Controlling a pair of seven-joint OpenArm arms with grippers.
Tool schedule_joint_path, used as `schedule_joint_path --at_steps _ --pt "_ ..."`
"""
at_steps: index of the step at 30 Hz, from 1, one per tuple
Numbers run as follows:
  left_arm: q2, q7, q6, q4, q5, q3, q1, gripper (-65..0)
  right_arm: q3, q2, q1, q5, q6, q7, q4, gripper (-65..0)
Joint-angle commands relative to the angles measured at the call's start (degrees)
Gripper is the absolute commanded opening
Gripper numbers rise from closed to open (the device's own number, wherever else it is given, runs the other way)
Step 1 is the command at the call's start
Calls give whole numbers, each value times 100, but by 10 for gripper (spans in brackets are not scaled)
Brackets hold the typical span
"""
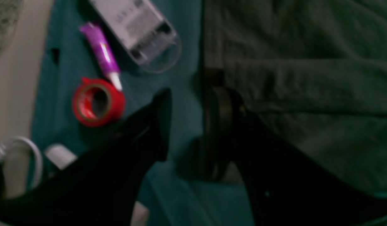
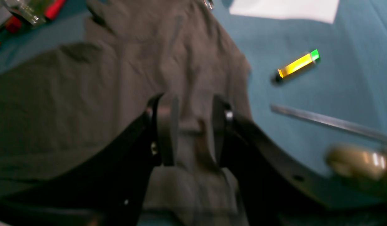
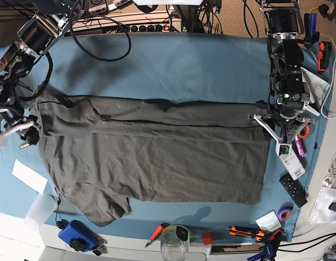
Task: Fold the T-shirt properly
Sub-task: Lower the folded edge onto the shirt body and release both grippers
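Left claw (image 1: 187,122) parted astride T-shirt (image 1: 300,78) edge, right claw (image 2: 192,125) likewise

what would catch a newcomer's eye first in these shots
The big dark T-shirt spread across the blue tablecloth, its top edge folded down into a long band. Next, bright clutter beside it: a red tape roll and purple tube near the left gripper, which stands open.
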State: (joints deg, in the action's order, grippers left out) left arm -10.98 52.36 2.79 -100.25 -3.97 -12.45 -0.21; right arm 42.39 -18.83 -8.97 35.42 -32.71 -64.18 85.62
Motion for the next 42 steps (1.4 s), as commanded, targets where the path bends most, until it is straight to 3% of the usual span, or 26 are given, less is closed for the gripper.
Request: schedule_joint_path --at_steps 1,7,14,27,30,33,42 --pt "-46 11 24 -109 -138 -22 -87 -432 42 -118 -101 103 -31 105 96 -461" --pt "-46 297 271 -98 -575 -136 -59 -432 85 -116 44 105 -26 -9 96 -461" --pt "-46 380 623 -7 -1335 -833 127 -432 85 -118 168 103 -26 -140 96 -461" --pt "-48 553 785 175 -2326 -1554 129 -432 85 -118 168 101 -28 -225 96 -461" --pt "-46 686 1088 175 -2763 -1764 153 -432 85 -118 168 101 -26 -225 96 -461" --pt "-46 723 1082 175 -3062 -1825 166 -432 85 -118 168 103 -31 -225 96 -461" --pt "-44 723 1060 186 -3086 -1805 317 -432 85 -118 170 103 -26 -275 96 -461"
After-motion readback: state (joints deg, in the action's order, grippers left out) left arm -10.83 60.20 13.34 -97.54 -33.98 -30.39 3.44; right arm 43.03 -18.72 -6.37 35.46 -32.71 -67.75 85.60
